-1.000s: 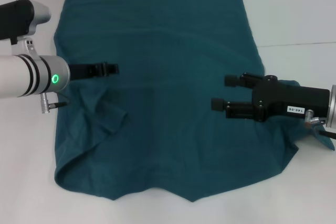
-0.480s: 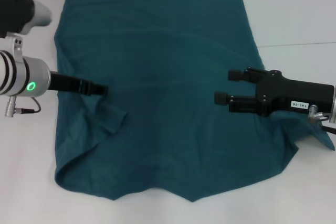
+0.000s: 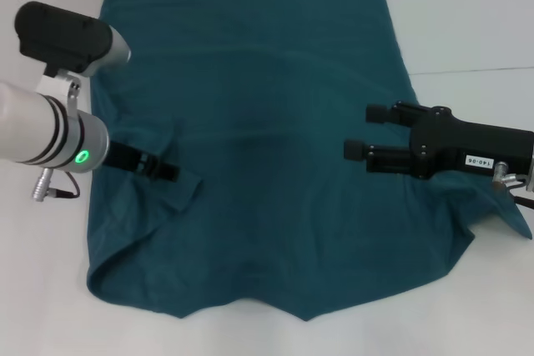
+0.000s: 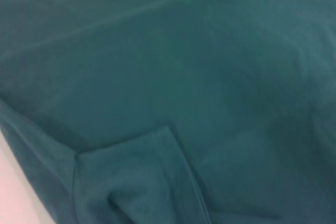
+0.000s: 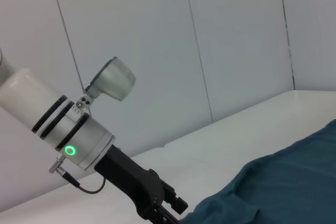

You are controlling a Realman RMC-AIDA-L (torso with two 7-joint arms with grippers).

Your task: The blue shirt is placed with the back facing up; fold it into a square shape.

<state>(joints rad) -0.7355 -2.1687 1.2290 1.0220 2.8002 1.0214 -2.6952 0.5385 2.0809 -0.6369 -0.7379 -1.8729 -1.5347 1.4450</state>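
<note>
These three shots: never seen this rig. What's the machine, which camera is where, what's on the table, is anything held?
It is a two-armed robot. The overhead picture comes from its head camera, the other two from cameras on each wrist. A blue shirt lies spread on a white table, with a sleeve folded inward on the robot's left. The left gripper is low over that folded sleeve, and its wrist camera sees cloth and a corner of the table. The right gripper is over the shirt's right side, fingers open, holding nothing. Its wrist camera looks across at the left arm.
</note>
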